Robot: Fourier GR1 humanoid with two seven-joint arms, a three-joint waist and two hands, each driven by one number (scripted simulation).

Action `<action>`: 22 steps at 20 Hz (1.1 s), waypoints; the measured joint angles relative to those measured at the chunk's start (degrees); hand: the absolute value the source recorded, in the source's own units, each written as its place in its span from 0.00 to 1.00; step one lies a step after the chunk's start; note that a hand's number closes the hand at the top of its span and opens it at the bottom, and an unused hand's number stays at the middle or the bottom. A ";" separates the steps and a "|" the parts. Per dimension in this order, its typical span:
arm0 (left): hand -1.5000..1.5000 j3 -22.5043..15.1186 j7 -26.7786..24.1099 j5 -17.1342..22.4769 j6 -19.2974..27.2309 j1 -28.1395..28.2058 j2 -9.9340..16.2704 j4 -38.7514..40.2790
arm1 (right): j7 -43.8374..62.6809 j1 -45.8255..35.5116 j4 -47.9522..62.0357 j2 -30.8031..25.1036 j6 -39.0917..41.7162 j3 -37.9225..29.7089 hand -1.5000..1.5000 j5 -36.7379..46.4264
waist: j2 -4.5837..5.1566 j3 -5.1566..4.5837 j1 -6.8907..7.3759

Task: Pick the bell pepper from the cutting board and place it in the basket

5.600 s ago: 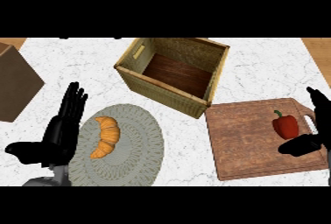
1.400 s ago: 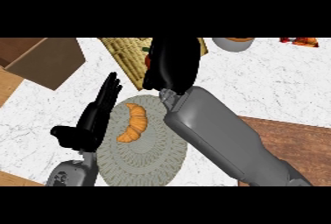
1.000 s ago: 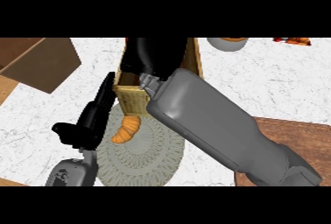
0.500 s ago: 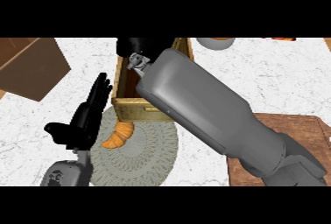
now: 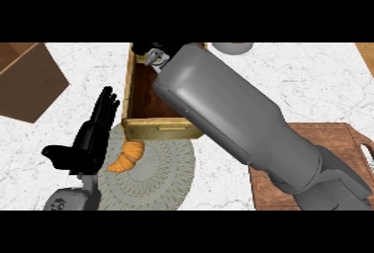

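Fingers of the left hand [image 5: 91, 136] are straight and together, resting beside the croissant [image 5: 128, 156] on the plate [image 5: 157, 180]. Beyond the cutting board [image 5: 332, 143], the right forearm [image 5: 234, 118] reaches over the basket [image 5: 139, 106]. The right hand's [image 5: 152, 53] finger state cannot be told, and the bell pepper is hidden, presumably beneath it.

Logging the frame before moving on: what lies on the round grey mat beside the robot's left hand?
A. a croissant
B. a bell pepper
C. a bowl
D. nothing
A: an orange-brown croissant lies on the round mat, just below the basket and right of the open left hand.
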 measured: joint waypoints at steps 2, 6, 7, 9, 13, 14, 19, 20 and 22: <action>0.50 0.37 0.12 0.28 -0.29 0.39 0.43 -0.28 | 0.03 0.20 0.69 0.00 -0.11 0.36 1.00 -0.20 | 0.00 0.02 -0.41; 0.50 0.98 -0.23 0.67 -0.20 1.39 0.57 -1.00 | 0.12 1.36 1.40 0.00 0.02 1.08 1.00 -0.57 | -0.05 0.08 -1.45; 0.50 0.93 -0.26 0.63 -0.13 1.71 0.55 -1.41 | 0.13 1.81 1.44 0.00 0.04 1.33 1.00 -0.75 | -0.09 0.09 -1.65; 0.50 1.12 -0.05 0.65 -0.05 1.72 0.62 -1.40 | 0.14 2.62 1.43 0.00 0.02 2.07 1.00 -1.44 | -0.02 0.12 -2.00; 0.50 1.37 -0.27 0.94 -0.11 2.94 0.70 -2.20 | 0.15 4.66 1.72 -0.02 0.02 3.45 1.00 -2.03 | 0.02 0.14 -2.38; 0.50 1.46 -0.16 0.89 0.06 2.98 0.72 -2.52 | 0.14 5.41 1.63 -0.01 0.00 3.87 1.00 -2.12 | 0.03 0.15 -2.54; 0.50 1.71 0.17 0.75 0.11 3.68 1.14 -3.44 | -0.07 8.49 0.25 -0.05 -0.84 4.36 1.00 -2.14 | 0.06 0.21 -3.22; 0.50 2.28 -0.13 1.17 -0.20 3.81 1.49 -3.39 | -0.11 9.10 -0.41 -0.04 -1.03 4.42 1.00 -1.97 | 0.05 0.21 -3.41; 0.50 2.53 0.46 1.31 -0.28 3.87 1.84 -3.98 | -0.32 10.70 -0.88 -0.06 -1.73 4.83 1.00 -1.45 | 0.08 0.22 -3.50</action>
